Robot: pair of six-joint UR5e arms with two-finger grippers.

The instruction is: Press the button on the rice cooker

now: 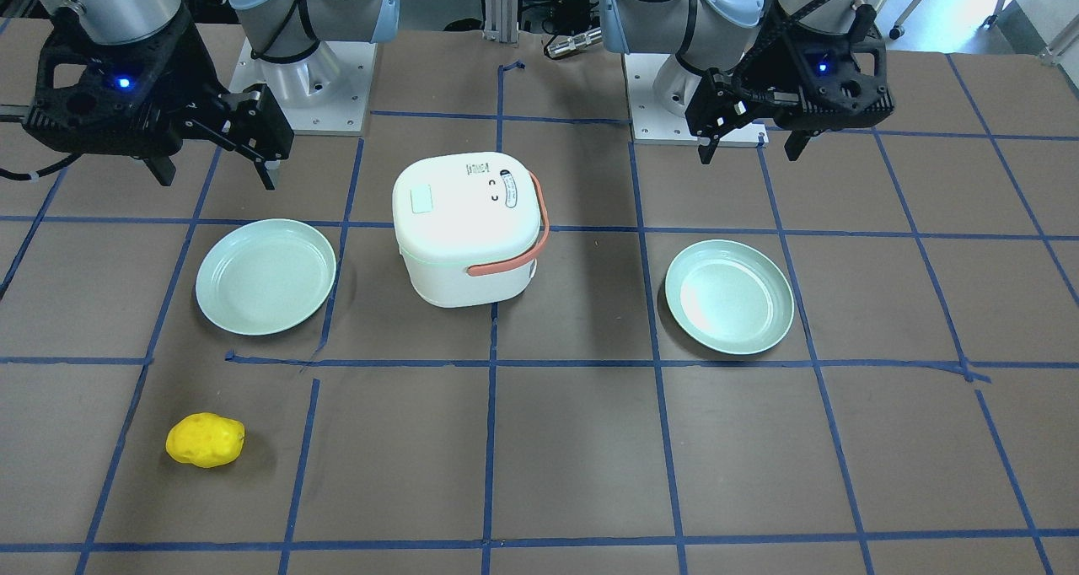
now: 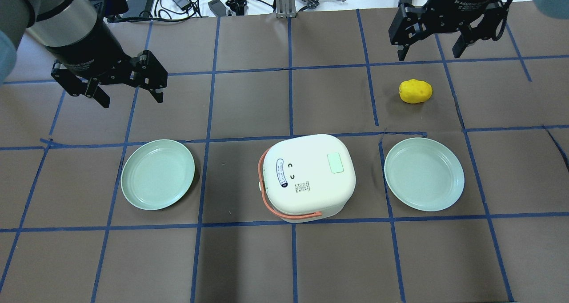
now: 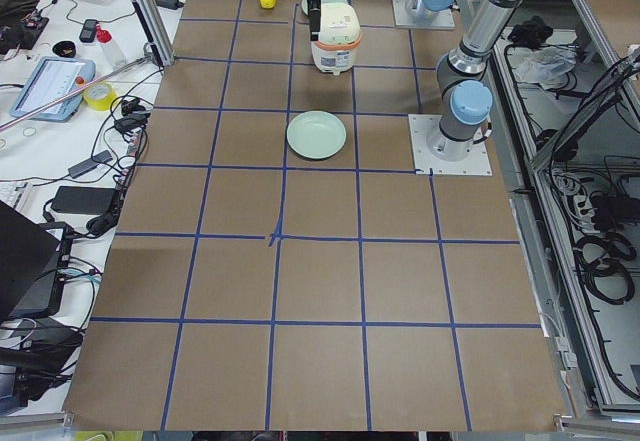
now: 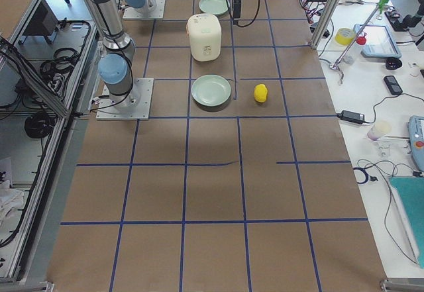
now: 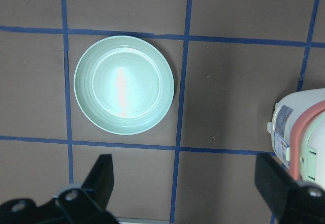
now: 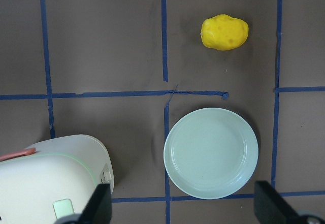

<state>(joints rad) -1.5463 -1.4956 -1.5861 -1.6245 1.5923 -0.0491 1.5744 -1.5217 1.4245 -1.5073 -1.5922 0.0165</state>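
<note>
One white rice cooker (image 2: 306, 178) stands central. Two green plates flank it: left plate (image 2: 158, 174), right plate (image 2: 424, 174). Beyond it the left gripper (image 2: 132, 99) and right gripper (image 2: 429, 55) hang spread, empty. One yellow potato (image 2: 415, 91) (beyond the right plate). One lid button (image 2: 336, 163), untouched.

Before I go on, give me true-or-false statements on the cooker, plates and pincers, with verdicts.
1. The rice cooker stands between the left plate and the right plate, lid shut. True.
2. The yellow lump lies on bare table, in neither plate. True.
3. The left pincer and the right pincer are both open and empty. True.
4. The right pincer touches the rice cooker. False: it hangs clear of it.
5. The rice cooker is black. False: it is white with an orange handle.
6. The left plate holds food. False: it is empty.
</note>
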